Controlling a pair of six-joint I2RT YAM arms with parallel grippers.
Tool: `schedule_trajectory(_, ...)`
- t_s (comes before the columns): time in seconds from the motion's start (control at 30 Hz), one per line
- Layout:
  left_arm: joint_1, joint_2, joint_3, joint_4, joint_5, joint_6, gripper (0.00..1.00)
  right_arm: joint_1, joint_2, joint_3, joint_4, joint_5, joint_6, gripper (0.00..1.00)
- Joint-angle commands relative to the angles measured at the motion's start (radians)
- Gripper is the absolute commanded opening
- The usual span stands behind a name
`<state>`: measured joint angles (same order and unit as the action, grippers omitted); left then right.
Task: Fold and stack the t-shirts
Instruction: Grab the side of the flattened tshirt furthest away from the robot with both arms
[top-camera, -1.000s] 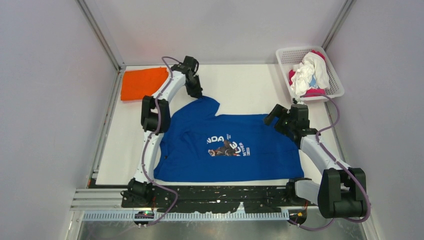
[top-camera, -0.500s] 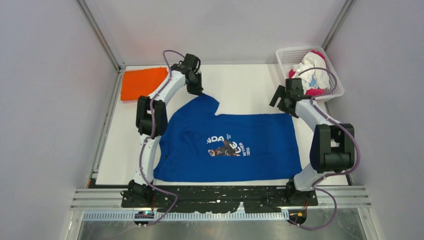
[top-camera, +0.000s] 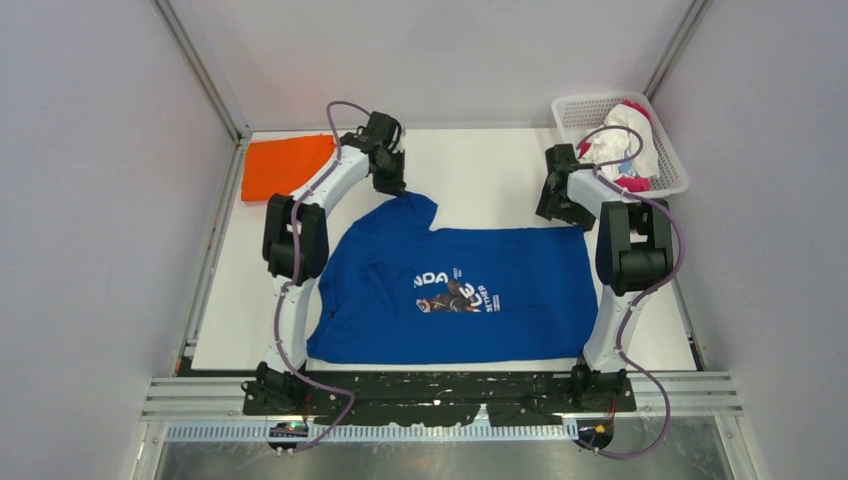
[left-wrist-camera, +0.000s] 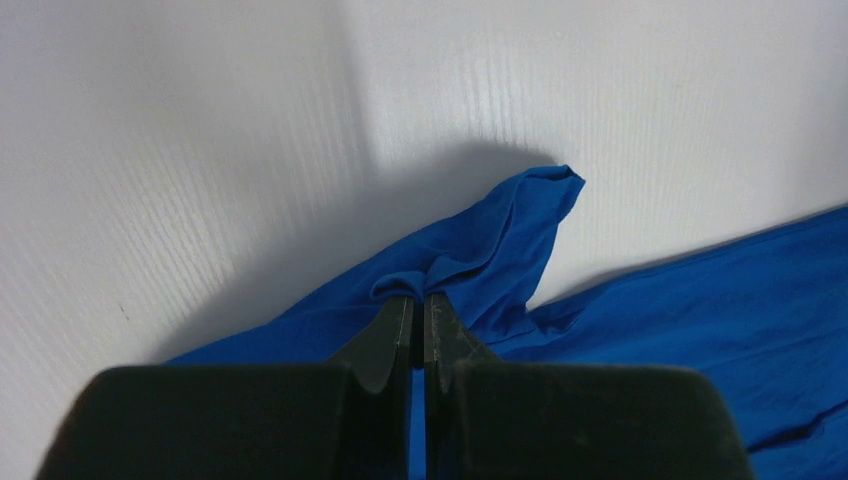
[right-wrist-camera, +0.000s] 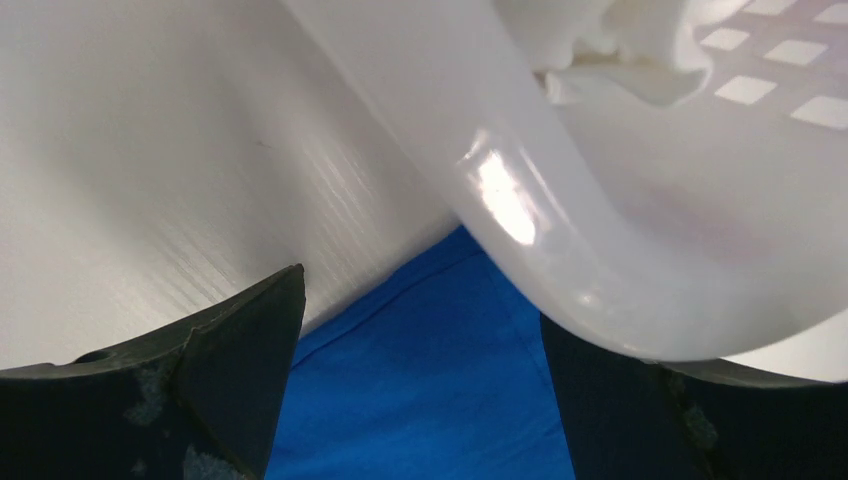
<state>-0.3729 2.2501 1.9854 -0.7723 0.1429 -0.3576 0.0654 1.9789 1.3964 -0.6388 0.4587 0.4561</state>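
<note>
A royal blue t-shirt (top-camera: 460, 290) with a white-lettered print lies spread on the white table. My left gripper (top-camera: 392, 186) is shut on a bunched fold of the blue t-shirt's far left sleeve (left-wrist-camera: 480, 250). My right gripper (top-camera: 556, 205) is open and empty just above the shirt's far right corner (right-wrist-camera: 430, 380), beside the basket. A folded bright orange t-shirt (top-camera: 285, 165) lies at the far left. White (top-camera: 620, 145) and magenta shirts sit crumpled in the basket.
A white plastic lattice basket (top-camera: 590, 108) stands at the far right corner; its rim (right-wrist-camera: 560, 200) is close over my right fingers. Grey walls enclose the table on three sides.
My right arm has swung from the shirt's right side up to its far right corner by the basket. My left gripper has closed on the sleeve.
</note>
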Motion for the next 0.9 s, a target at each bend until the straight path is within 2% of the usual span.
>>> schedule_trajectory(0.0,-0.004,-0.125,-0.067,0.078,0.024,0.026,0.00,0.001,0.006,0.011,-0.080,0.058,0.041,0.90)
schedule_trajectory(0.33,-0.014,-0.267,-0.269,0.187,0.084,0.092,0.00,-0.001,-0.052,-0.085,-0.066,0.095,0.101,0.61)
schedule_trajectory(0.53,-0.013,-0.339,-0.384,0.246,0.105,0.121,0.00,-0.003,-0.055,-0.081,-0.050,0.099,0.109,0.37)
schedule_trajectory(0.67,-0.014,-0.368,-0.412,0.266,0.149,0.142,0.00,-0.003,-0.064,-0.077,-0.026,0.098,0.109,0.15)
schedule_trajectory(0.73,-0.014,-0.382,-0.425,0.273,0.153,0.149,0.00,-0.003,-0.072,-0.076,-0.018,0.093,0.108,0.08)
schedule_trajectory(0.87,-0.014,-0.415,-0.456,0.283,0.142,0.153,0.00,-0.003,-0.118,-0.098,0.008,0.086,0.105,0.05)
